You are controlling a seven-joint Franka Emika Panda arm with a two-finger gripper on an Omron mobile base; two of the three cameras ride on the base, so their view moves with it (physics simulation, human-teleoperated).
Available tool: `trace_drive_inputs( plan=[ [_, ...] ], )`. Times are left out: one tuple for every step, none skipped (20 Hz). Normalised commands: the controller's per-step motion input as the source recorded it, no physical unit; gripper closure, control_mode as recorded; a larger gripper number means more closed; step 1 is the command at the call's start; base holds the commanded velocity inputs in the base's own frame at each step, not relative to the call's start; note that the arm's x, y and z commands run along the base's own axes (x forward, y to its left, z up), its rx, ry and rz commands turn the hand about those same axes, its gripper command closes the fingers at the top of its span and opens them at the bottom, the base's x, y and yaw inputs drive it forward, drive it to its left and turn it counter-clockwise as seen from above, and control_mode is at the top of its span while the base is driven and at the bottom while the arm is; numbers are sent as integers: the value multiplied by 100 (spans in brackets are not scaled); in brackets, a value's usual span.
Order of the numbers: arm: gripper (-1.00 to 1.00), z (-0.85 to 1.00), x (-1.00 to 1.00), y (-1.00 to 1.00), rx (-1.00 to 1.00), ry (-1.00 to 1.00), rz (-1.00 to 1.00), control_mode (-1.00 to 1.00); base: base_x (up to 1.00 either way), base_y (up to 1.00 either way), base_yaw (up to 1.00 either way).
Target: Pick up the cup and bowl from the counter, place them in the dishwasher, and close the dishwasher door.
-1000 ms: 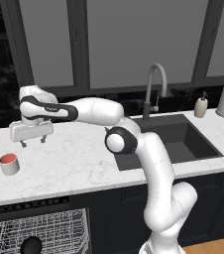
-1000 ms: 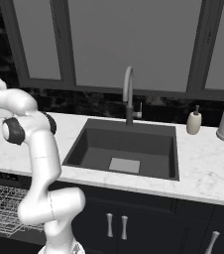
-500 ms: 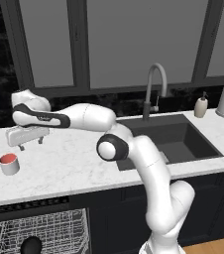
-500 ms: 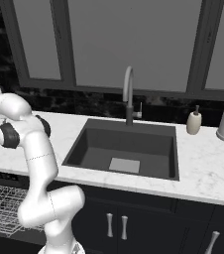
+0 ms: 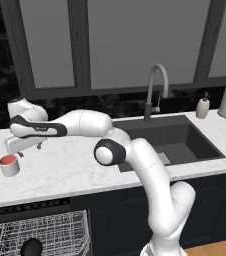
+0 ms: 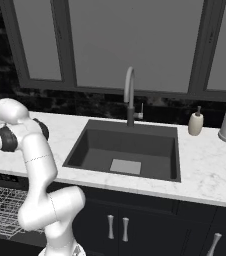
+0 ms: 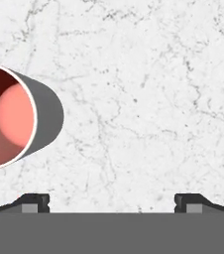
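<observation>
While the cup (image 5: 9, 165) sits upright on the counter (image 5: 75, 172), well clear of the sink (image 5: 172, 142), we have the gripper (image 5: 21, 150) just above and beside it, jaws wide, nothing held. Hand view puts the cup (image 7: 15, 116) off to one side of the fingertips (image 7: 34, 202). Bowl (image 5: 31, 247) sits in the open dishwasher (image 5: 40, 232) below.

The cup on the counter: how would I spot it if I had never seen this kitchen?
Find the long white marble counter and follow it left, away from the dark sink. Near its left end, above the open dishwasher, stands the cup: short, white, no handle, red inside, just beneath the open pincer.
</observation>
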Motion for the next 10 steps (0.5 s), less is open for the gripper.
trace_drive_inputs(
  plan=[
    [-100,-6,0,9,12,-20,0,-100,0,0,0],
    [-100,0,0,12,17,-19,0,-100,0,0,0],
    [-100,0,0,9,21,-18,0,-100,0,0,0],
    [-100,0,0,0,27,-6,0,-100,0,0,0],
    [-100,0,0,0,30,-6,0,-100,0,0,0],
    [-100,-1,0,0,26,-3,0,-100,0,0,0],
    [-100,0,0,0,24,0,0,-100,0,0,0],
    [-100,0,0,1,25,-1,0,-100,0,0,0],
    [-100,0,0,0,26,-1,0,-100,0,0,0],
    [-100,0,0,0,26,0,0,-100,0,0,0]
  ],
)
